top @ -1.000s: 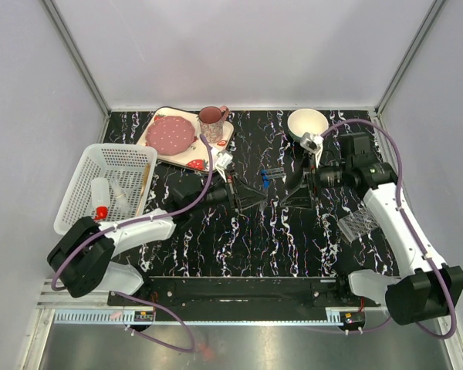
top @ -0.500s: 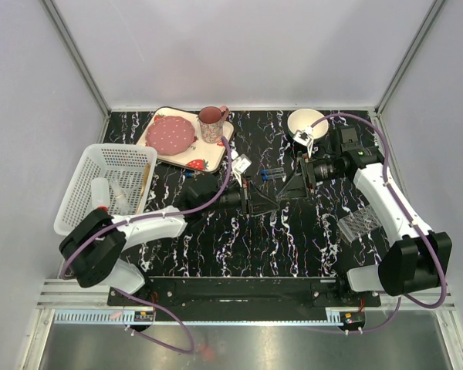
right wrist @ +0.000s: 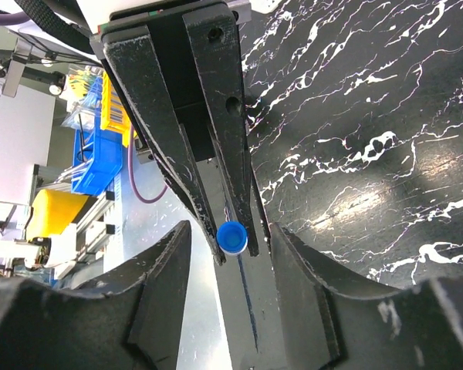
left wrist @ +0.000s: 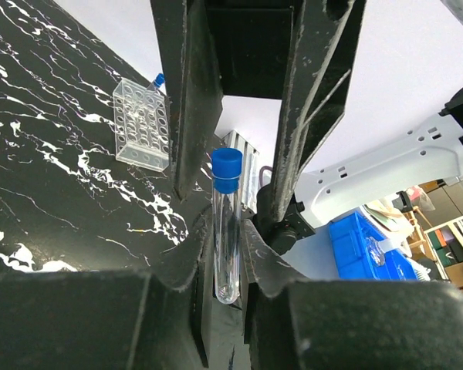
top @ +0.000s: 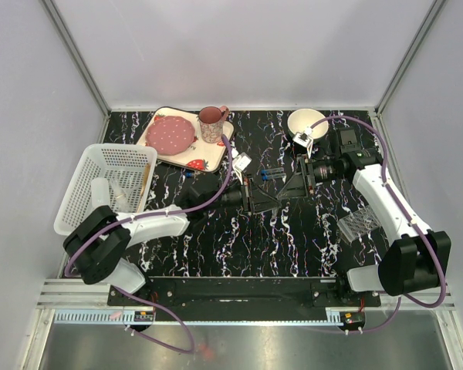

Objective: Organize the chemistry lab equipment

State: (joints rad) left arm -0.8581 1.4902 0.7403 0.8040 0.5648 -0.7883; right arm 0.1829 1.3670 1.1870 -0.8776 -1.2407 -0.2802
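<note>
Left gripper [left wrist: 228, 254] and right gripper [right wrist: 230, 231] are brought tip to tip since a second ago; test tube [left wrist: 226, 208] is clenched by the left; the right is parted around blue cap [right wrist: 231, 237].

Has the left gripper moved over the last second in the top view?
Yes. The left gripper has shifted rightward, away from the white basket and toward the right gripper, carrying the test tube.

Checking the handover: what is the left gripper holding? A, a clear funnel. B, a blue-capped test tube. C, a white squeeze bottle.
B: the left gripper is clamped on a clear test tube with a blue cap.
</note>
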